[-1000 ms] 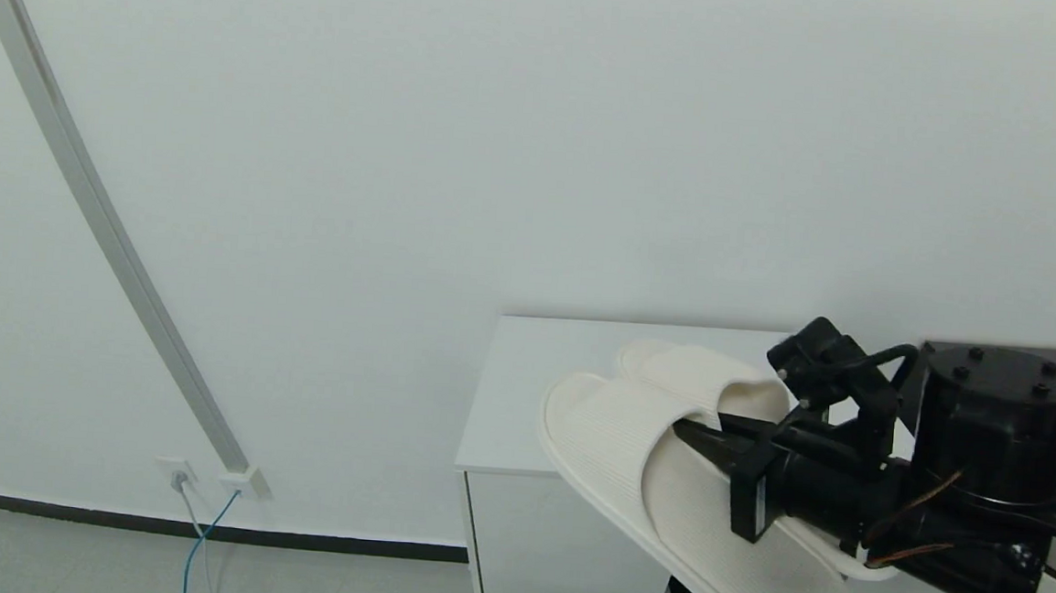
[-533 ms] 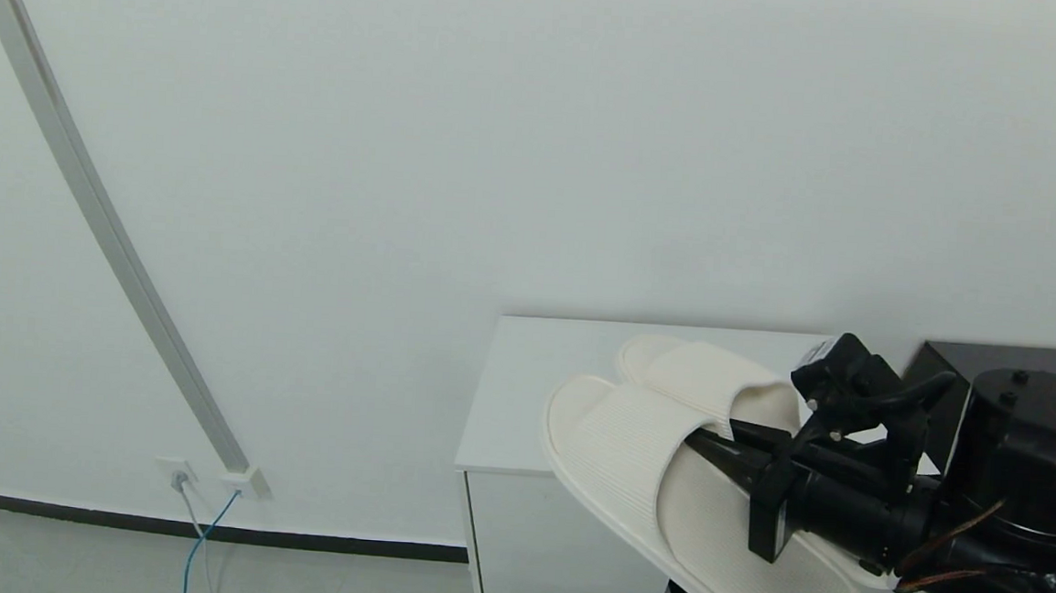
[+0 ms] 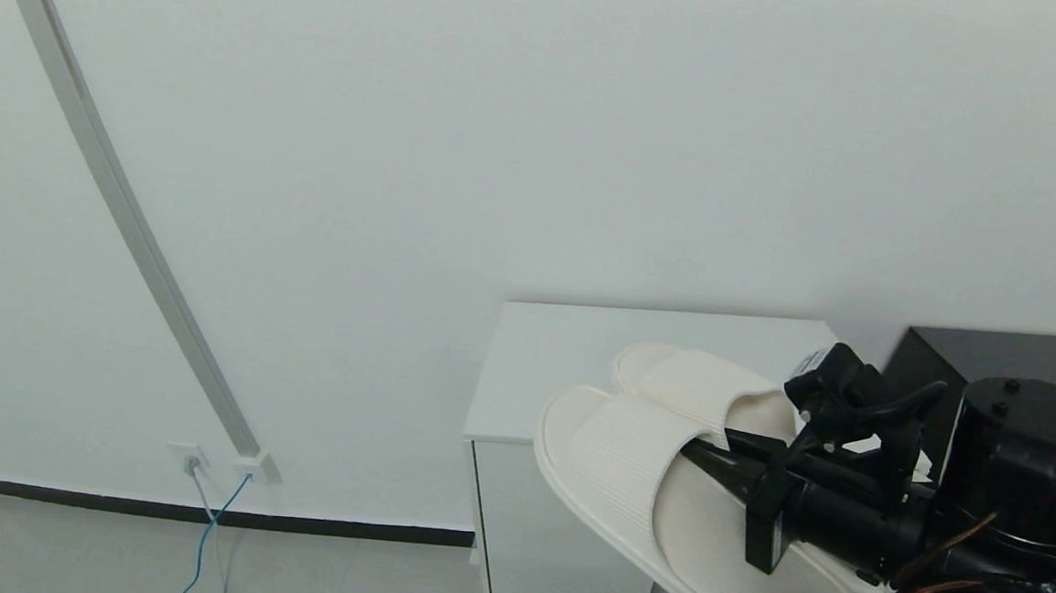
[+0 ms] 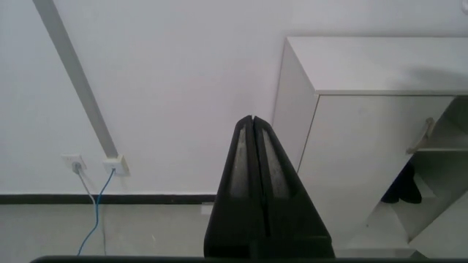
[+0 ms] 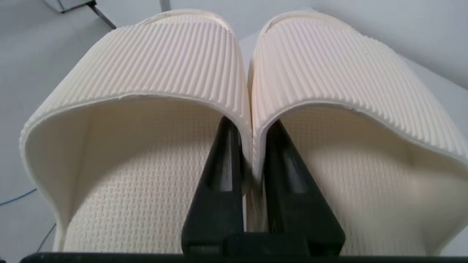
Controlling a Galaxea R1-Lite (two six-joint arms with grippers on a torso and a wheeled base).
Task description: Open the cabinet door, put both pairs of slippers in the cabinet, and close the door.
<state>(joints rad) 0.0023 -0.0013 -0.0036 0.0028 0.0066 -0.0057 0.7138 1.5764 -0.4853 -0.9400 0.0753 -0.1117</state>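
A pair of cream ribbed slippers (image 3: pixel 629 449) hangs in the air over the front right corner of the white cabinet (image 3: pixel 579 364), toes pointing left. My right gripper (image 3: pixel 711 450) is shut on the pair. One finger sits inside each slipper (image 5: pixel 146 80), and the adjoining inner walls are pinched between them at the right gripper (image 5: pixel 248 139). My left gripper (image 4: pixel 252 124) is shut with nothing in it, off the cabinet's (image 4: pixel 365 66) left side. A handle (image 4: pixel 423 135) sits on the cabinet front. Beside it is an open compartment with a dark object (image 4: pixel 406 186) inside.
A black piece of furniture (image 3: pixel 1001 353) stands against the cabinet's right side. A grey cable duct (image 3: pixel 121 207) runs down the wall to sockets (image 3: pixel 197 455) with a blue cable (image 3: pixel 211 525). Bare floor lies left of the cabinet.
The head picture has shifted a little, so the camera moved. The right arm has drawn right and slightly lower against the cabinet top, still holding the slippers.
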